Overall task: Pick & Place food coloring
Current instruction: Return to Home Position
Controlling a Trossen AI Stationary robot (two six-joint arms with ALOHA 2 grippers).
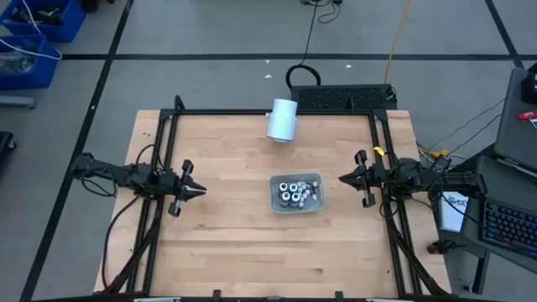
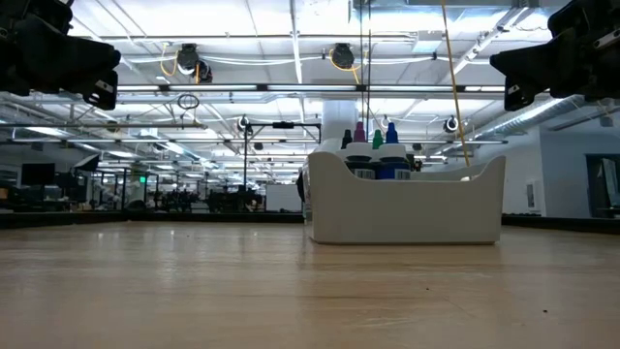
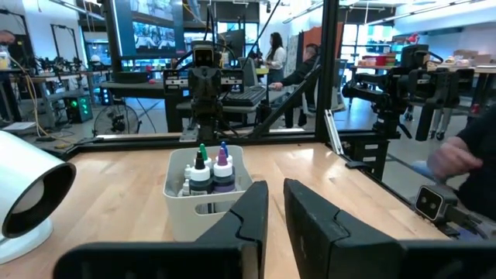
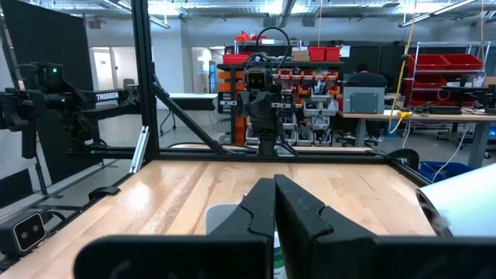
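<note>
Food coloring [image 1: 294, 193] in grey bin [image 1: 272, 195], mid-table. Left gripper [image 1: 201, 190] near left edge, fingers a slit apart; right gripper [image 1: 342, 178] near right edge, fingers together. Both empty. Retract level, well clear of bin.

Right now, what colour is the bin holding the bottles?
The bin is light grey; high view shows it best.

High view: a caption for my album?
Food coloring bottles fill the grey bin, between the waiting left gripper and right gripper.
</note>
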